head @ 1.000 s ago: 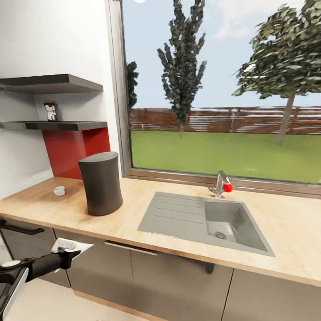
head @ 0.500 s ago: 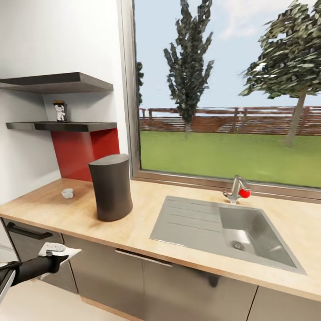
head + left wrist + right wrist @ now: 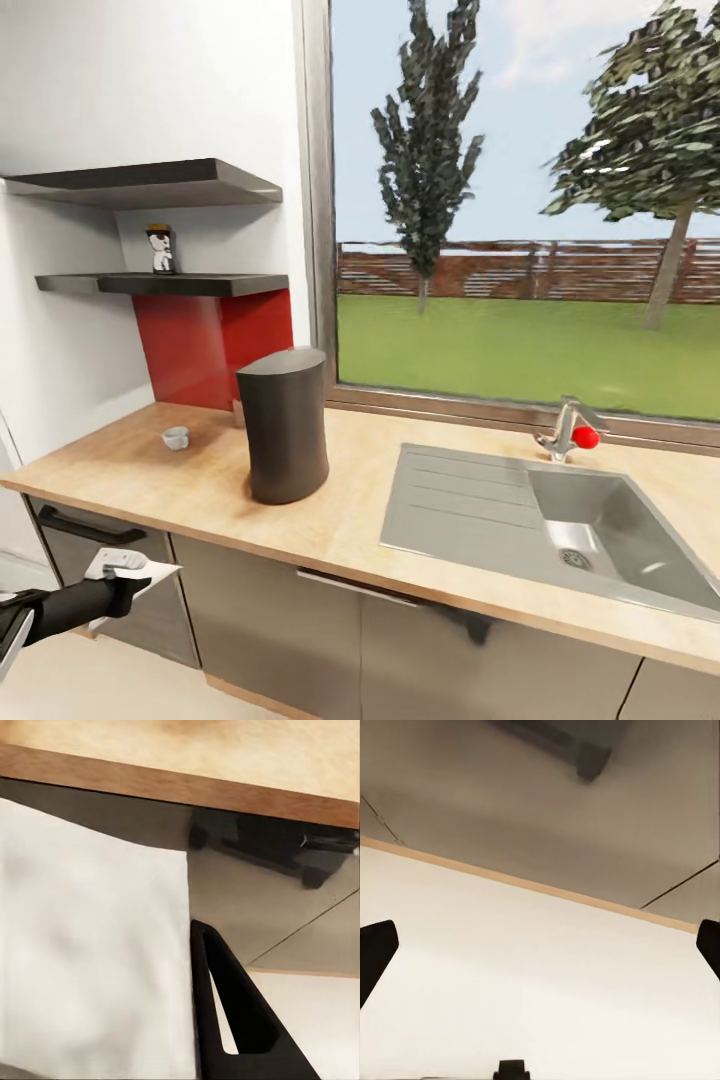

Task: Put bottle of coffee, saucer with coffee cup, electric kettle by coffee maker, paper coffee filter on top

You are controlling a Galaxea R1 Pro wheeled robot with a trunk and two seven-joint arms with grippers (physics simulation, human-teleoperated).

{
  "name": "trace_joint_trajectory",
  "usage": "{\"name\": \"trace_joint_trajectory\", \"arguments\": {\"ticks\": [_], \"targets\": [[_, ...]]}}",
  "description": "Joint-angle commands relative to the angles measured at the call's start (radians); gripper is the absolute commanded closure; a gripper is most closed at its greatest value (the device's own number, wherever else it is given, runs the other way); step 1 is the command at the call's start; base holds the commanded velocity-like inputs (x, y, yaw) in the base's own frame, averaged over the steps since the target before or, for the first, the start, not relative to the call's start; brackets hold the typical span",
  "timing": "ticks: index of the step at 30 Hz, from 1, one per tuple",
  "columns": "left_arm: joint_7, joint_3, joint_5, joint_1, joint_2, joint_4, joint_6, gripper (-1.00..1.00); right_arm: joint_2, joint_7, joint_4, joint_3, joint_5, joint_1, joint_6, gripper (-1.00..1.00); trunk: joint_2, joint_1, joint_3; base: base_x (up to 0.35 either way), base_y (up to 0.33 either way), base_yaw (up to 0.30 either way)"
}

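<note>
The paper coffee filter [image 3: 132, 568] is sitting pinched in the left gripper [image 3: 118, 584], low at the near left, in front of the grey cabinets and below the edge of the kitchen countertop [image 3: 200, 490]. In the left wrist view the filter [image 3: 90, 960] is showing as a broad white sheet lying against one black finger [image 3: 232, 1009], so the jaws are closing on it.

On the countertop a tall dark cylindrical container [image 3: 285, 425] is standing upright, left of the steel sink [image 3: 560, 520]; its top is closed, and what it holds cannot be told. Farther left and back, a small white cup-like item [image 3: 176, 437] is resting on the wood near the red backsplash [image 3: 205, 345]; its inside is too small to make out.

The bottle of coffee [image 3: 160, 249] is standing on the lower kitchen shelf [image 3: 170, 284] at the far left, with a gold lid and a black-and-white label whose writing is too small to read.

The tap [image 3: 567, 432] with a red knob is standing behind the sink, whose basin is lying empty.

In the right wrist view, the right gripper [image 3: 540, 960] is holding its black fingertips [image 3: 373, 952] wide apart, with nothing between them, over pale floor and cabinet fronts.
</note>
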Motion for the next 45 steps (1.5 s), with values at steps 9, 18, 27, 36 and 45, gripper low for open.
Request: {"name": "trace_joint_trajectory", "arguments": {"ticks": [9, 18, 27, 36, 45], "targets": [[-0.008, 0.004, -0.008, 0.000, -0.001, 0.000, 0.003, 1.00, 0.000, -0.002, 0.002, -0.001, 0.001, 0.000, -0.004, -1.00, -0.001, 0.000, 0.000, -0.051, 0.334, -0.195], [-0.008, 0.005, -0.008, -0.001, 0.001, 0.000, 0.003, 1.00, 0.000, -0.002, 0.002, -0.001, 0.001, 0.000, -0.027, -1.00, -0.001, 0.000, 0.000, -0.021, 0.330, -0.256], [-0.010, 0.005, -0.050, -0.005, 0.003, 0.000, 0.009, 1.00, 0.000, -0.002, 0.001, -0.001, 0.001, 0.000, -0.032, -1.00, -0.001, 0.000, 0.000, -0.129, 0.296, -0.087], [-0.014, 0.007, -0.086, -0.018, 0.002, -0.003, 0.098, 1.00, 0.002, -0.002, 0.003, 0.008, 0.001, 0.000, -0.033, -1.00, -0.001, 0.000, 0.000, -0.084, 0.298, 0.000], [-0.014, 0.005, -0.089, -0.017, 0.002, -0.013, 0.126, 1.00, 0.000, -0.002, 0.002, 0.002, 0.001, 0.000, -0.033, -1.00, -0.001, 0.000, 0.000, 0.087, 0.326, 0.000]]}}
